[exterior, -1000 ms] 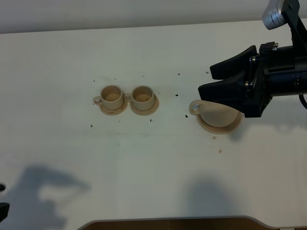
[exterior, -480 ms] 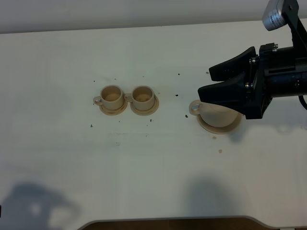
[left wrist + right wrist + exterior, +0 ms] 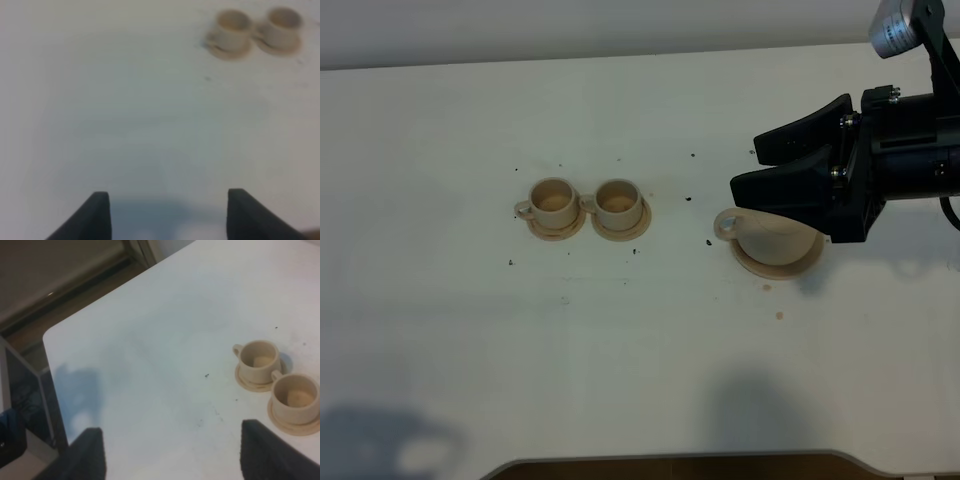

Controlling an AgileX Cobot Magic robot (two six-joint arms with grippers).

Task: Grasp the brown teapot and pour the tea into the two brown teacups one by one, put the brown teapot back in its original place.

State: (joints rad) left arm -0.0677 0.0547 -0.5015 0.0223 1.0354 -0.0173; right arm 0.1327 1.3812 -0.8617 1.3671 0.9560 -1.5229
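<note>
At the right of the overhead frame, the right gripper [image 3: 748,168] is seen with its black jaws spread wide and nothing held between them. Its lower finger overlaps the top of the brown teapot [image 3: 775,240], so the lid and spout are hidden; whether the pot is touched cannot be told. The teapot's loop handle is turned toward the centre of the frame, and the pot is seated on the large saucer [image 3: 782,268].

Left of centre, well apart from the teapot, the left-hand teacup [image 3: 553,203] and the right-hand teacup [image 3: 617,203] are set upright just beside each other, each on its own small saucer [image 3: 542,232]. Their handles are turned toward the left of the frame. A few dark specks [image 3: 688,199] are scattered over the white table [image 3: 640,340].

From the right wrist view, both teacups are seen beyond the parted fingers and the teapot is not shown. From the left wrist view, the left gripper [image 3: 167,215] is seen with its jaws apart and empty over bare table, with the teacups blurred at the upper right of that frame.
</note>
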